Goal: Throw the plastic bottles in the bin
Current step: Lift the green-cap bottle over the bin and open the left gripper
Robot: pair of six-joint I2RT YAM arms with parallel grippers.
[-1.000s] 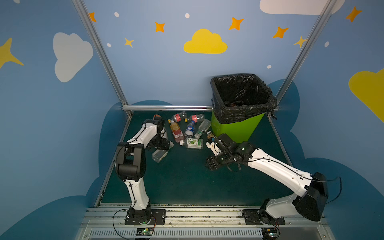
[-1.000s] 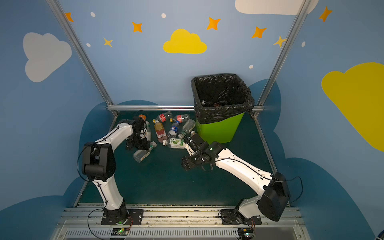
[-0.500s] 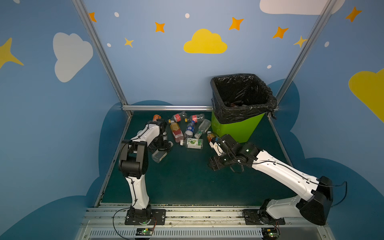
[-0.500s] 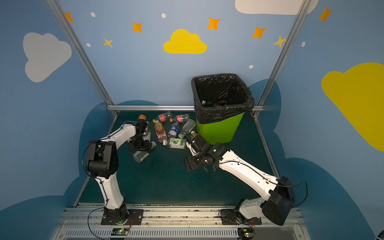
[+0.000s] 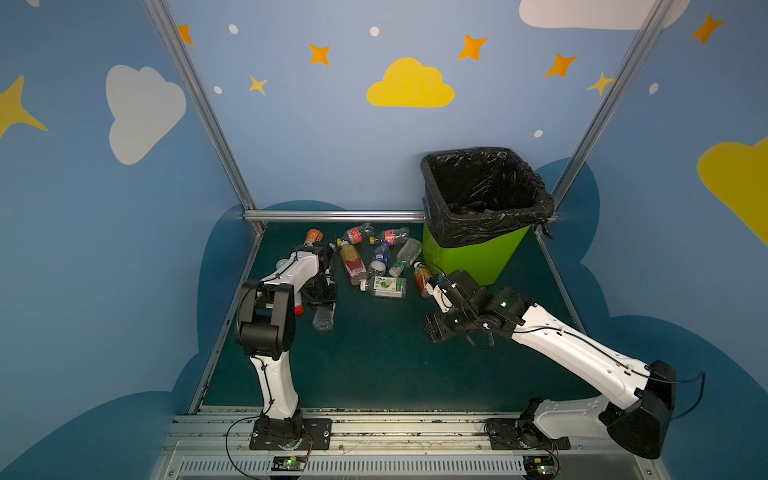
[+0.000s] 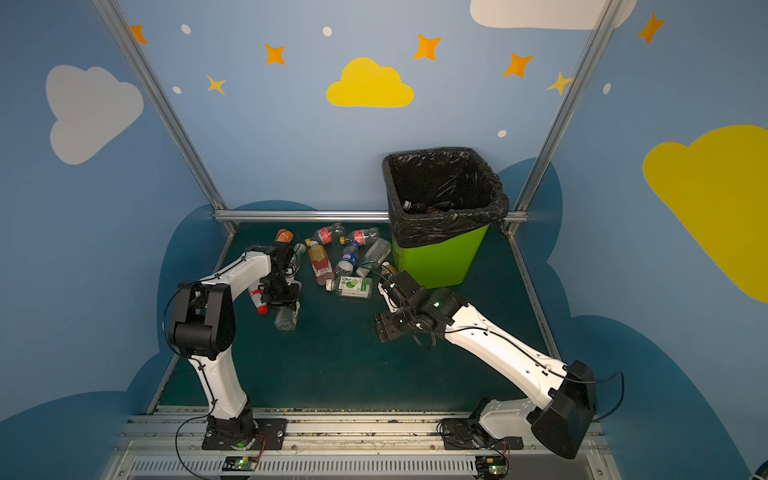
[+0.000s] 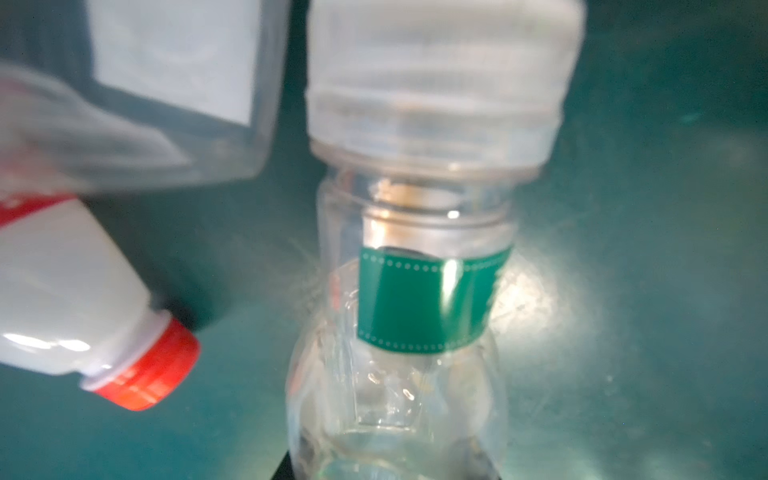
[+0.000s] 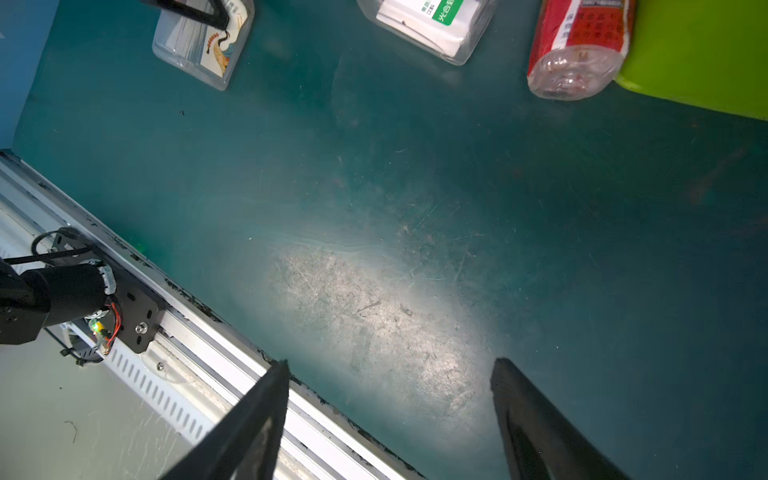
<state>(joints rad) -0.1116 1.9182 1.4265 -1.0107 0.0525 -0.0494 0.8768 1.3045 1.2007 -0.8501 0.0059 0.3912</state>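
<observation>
The lime-green bin [image 5: 469, 259], lined with a black bag [image 5: 490, 226], stands at the back right, and the plastic bottles [image 5: 376, 266] lie scattered just to the left of it; only the top views look inside the bin. The right wrist view shows the right gripper [image 8: 390, 362], its jaws apart with nothing between them. Only the left wrist view shows from close the clear bottle [image 7: 415, 311], with green band and white cap, at the left gripper [image 5: 323, 306]; if those jaws are together, I cannot tell.

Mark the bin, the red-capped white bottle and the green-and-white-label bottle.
bin [image 5: 469, 259]: in a top view, on its green front wall.
red-capped white bottle [image 7: 75, 299]: left wrist view, on its white body.
green-and-white-label bottle [image 5: 385, 286]: in a top view, on its label.
</observation>
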